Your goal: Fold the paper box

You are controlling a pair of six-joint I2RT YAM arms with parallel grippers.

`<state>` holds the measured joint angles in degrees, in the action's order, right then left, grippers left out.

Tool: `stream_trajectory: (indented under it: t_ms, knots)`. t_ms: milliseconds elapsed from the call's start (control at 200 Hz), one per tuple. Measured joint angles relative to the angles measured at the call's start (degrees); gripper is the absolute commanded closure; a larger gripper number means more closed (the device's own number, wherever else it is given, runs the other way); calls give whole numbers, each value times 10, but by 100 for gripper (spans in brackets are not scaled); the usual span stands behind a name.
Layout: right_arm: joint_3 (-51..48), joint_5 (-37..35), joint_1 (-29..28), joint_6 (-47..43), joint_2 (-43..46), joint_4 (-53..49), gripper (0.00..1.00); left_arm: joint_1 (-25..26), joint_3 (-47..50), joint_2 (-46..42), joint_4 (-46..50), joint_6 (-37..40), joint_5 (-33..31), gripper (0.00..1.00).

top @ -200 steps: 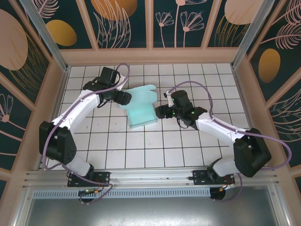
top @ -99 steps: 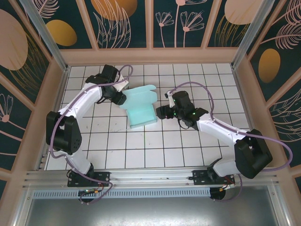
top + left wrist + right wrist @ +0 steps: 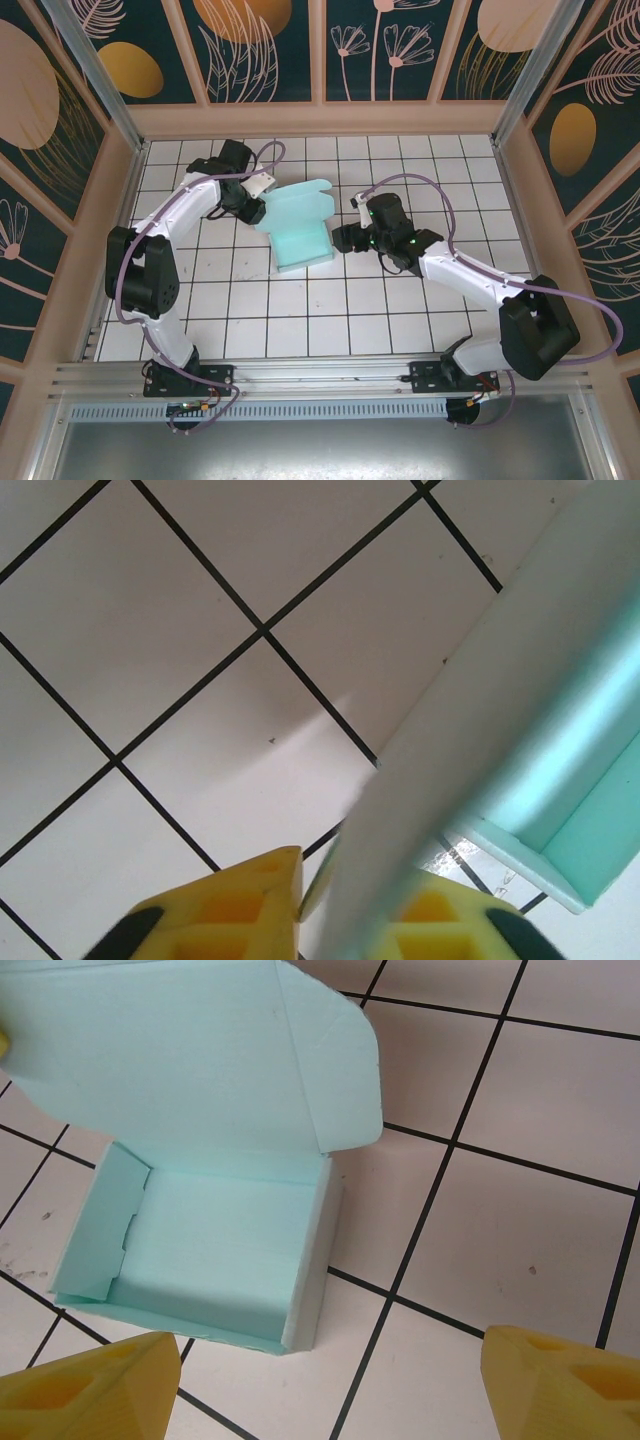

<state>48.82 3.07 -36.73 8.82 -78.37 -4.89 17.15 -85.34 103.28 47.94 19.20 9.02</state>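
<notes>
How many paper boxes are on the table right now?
1. The paper box sits mid-table between the left gripper and the right gripper, its lid raised. The arms cover some of the table, so another could be hidden.

No lettering, number, brand or sign is legible: the paper box (image 3: 200, 1250) is plain card, and the tiled table (image 3: 520, 1220) bears only grid lines.

The left arm (image 3: 180, 212) has swung its big dark joint in over the white surface (image 3: 400, 320), so it now stands more upright. The left pincer (image 3: 256, 208) has slid a little way along the left side of the paper box (image 3: 303, 243). Its yellow fingers (image 3: 230, 915) have come together and now pinch the edge of the open lid (image 3: 470, 700).
</notes>
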Motion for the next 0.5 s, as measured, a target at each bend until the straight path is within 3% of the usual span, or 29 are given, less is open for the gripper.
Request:
stream_trajectory:
  t_ms: [175,500]
  knots:
    - [0,0,0,0,0,0,21,0,-9,0,2,3,12,100]
    - [18,-4,3,-26,-9,-5,21,0,11,-10,-11,36,45,100]
